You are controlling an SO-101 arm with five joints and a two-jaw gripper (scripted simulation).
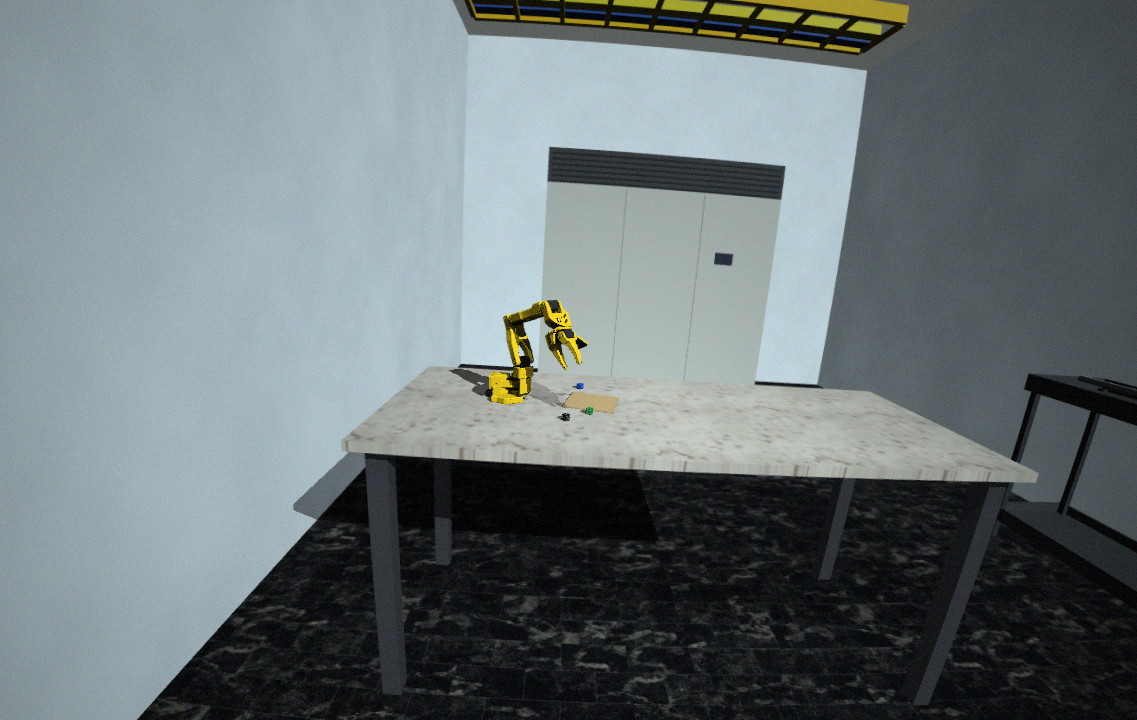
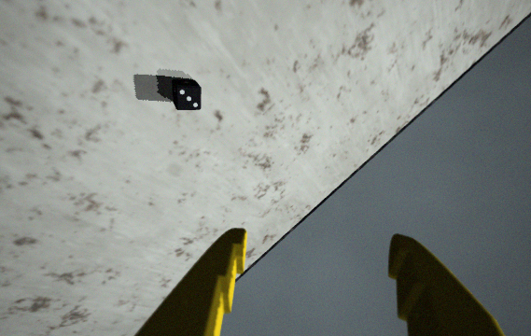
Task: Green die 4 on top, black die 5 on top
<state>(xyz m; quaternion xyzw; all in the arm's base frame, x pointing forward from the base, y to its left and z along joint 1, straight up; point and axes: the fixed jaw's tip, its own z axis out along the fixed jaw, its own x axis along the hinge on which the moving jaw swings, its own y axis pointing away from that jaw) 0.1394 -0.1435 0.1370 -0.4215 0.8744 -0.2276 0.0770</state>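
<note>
A small yellow arm [image 1: 520, 333] is mounted on a marble-patterned table [image 1: 733, 429], with its gripper [image 1: 568, 351] raised above the table surface and well apart from every die. The gripper is seen partly parted, and nothing is held between the jaws; in the wrist view, only the table and the grey wall beyond its edge are visible in the gap. A tan mat [image 1: 594, 402] is laid flat on the table just beside the arm's base [image 1: 506, 386], and it is taken here as the landmark. The green die [image 1: 588, 411] is placed just off the near edge of the mat, on the bare table. The black die [image 1: 566, 417] is set a little farther from the mat, on the same near side, also on the bare table; in the wrist view the black die [image 2: 186, 94] is shown with a three-pip face turned toward the camera. The blue die [image 1: 580, 385] is located just beyond the far edge of the mat. No die is stacked on another.
</note>
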